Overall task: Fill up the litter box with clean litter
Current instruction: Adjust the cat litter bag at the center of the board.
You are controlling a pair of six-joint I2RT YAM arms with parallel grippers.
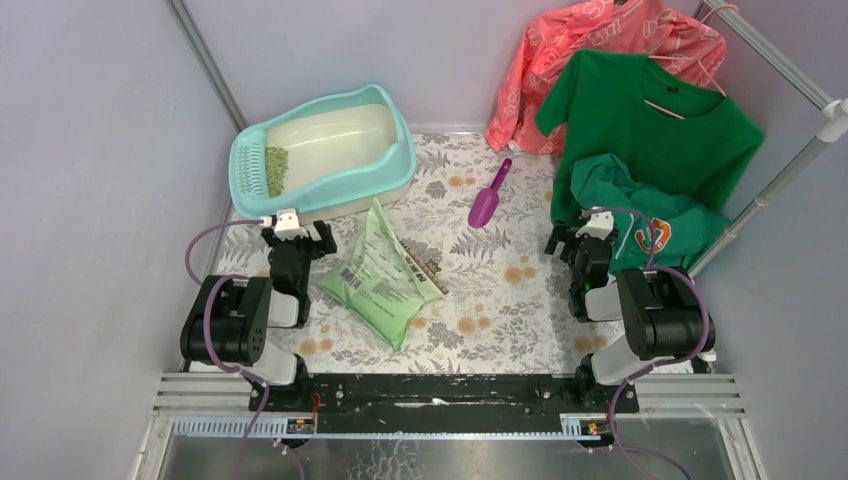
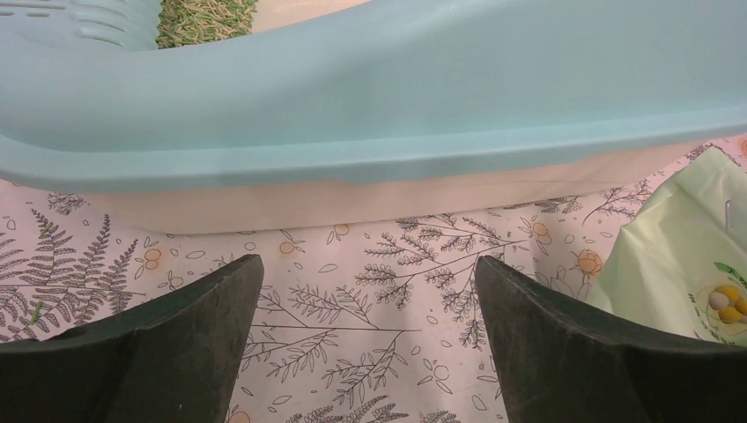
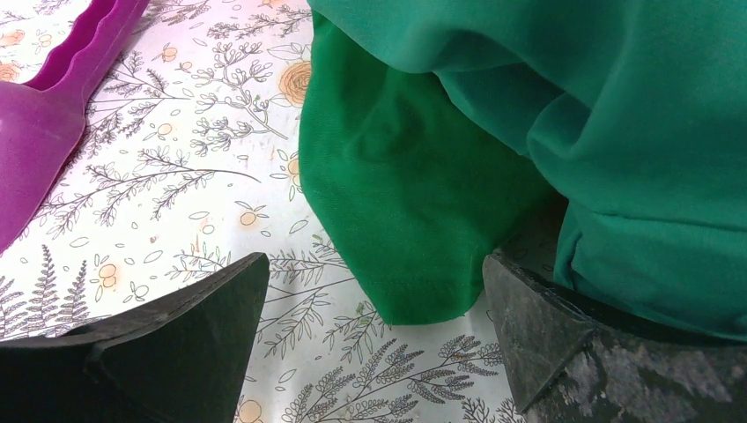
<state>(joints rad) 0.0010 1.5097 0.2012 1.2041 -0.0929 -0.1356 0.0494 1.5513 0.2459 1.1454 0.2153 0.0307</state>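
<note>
The litter box stands at the back left, turquoise rim around a cream basin, its grate at the left end. A small patch of clean litter lies beside the grate, and the litter also shows over the box's rim in the left wrist view. My left gripper sits open just in front of the box with only tablecloth between its fingers. At the right, my right gripper stands open beside hanging green cloth, holding nothing.
A light green printed bag lies flat between the arms, its edge right of the left gripper. A purple scoop rests mid-table. Green shirts and a pink garment hang on a rack at the right; green fabric drapes before the right gripper.
</note>
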